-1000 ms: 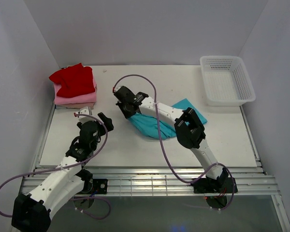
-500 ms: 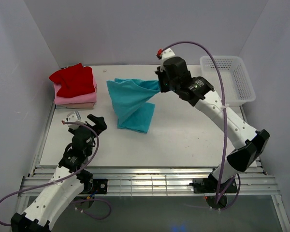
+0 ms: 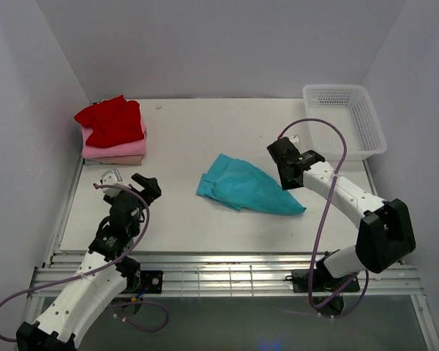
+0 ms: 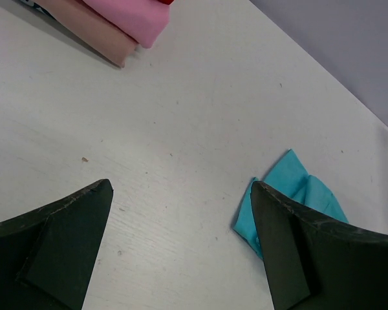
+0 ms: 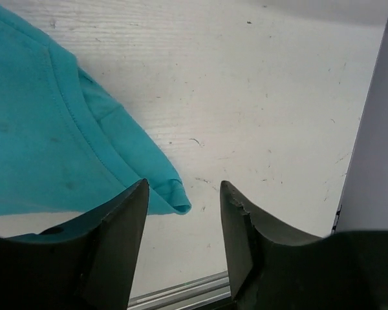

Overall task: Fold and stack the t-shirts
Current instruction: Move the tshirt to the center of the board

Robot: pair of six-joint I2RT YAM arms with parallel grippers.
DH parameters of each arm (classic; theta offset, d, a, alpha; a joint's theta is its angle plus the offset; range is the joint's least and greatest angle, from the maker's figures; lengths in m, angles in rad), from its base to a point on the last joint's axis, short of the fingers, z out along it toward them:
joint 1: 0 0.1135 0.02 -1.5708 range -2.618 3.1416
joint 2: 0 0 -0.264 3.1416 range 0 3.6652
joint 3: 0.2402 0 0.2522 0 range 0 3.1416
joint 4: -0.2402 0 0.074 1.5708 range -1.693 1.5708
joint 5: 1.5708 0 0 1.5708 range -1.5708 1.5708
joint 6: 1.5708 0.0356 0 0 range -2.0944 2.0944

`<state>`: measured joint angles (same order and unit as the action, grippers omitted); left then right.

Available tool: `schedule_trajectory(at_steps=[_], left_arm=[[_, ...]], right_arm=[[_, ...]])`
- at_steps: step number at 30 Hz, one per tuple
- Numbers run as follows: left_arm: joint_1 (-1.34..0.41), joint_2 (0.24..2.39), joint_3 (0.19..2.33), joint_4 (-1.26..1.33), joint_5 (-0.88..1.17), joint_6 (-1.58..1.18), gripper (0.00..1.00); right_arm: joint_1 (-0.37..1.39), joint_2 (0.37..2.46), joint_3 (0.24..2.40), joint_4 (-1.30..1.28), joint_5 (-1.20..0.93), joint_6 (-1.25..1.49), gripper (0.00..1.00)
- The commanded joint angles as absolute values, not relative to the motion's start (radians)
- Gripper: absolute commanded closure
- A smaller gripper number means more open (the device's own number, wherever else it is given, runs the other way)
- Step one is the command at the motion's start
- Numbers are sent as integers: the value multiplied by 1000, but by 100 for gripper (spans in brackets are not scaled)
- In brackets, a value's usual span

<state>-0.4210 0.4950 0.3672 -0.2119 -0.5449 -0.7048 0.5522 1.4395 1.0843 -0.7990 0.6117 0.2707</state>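
Lying rumpled, teal t-shirt [image 3: 249, 190], with left fingers [image 4: 58, 245] spread wide and right fingers [image 5: 110, 245] half open.

Bright, even light comes from above, leaving only faint, soft shadows on the white table [image 3: 219, 131]. Glare streaks the metal rail [image 3: 227, 268] at the near edge. In the wrist views the left gripper [image 4: 181, 186] and right gripper [image 5: 183, 186] loom dark and soft-edged, with the tabletop sharp beyond them.

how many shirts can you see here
4: red shirt on top of pink shirt and beige shirt in the far-left stack; teal shirt lies loose mid-table. More could hide inside the stack.
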Motion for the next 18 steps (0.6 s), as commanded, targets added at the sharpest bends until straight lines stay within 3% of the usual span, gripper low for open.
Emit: schedule_trajectory(at_steps=[1,8,18], left_arm=[[-416,520,373,-198,-517,-709,2],[-414,545,348,-164,-483,-715,2],[-416,601,311,-100,-436,-692,2]], right_arm=[[557,1434,1138,-674,580,238,45],[555,1593,1230,-283,233,65,43],[545,2074,1652,-245,39,11,45]])
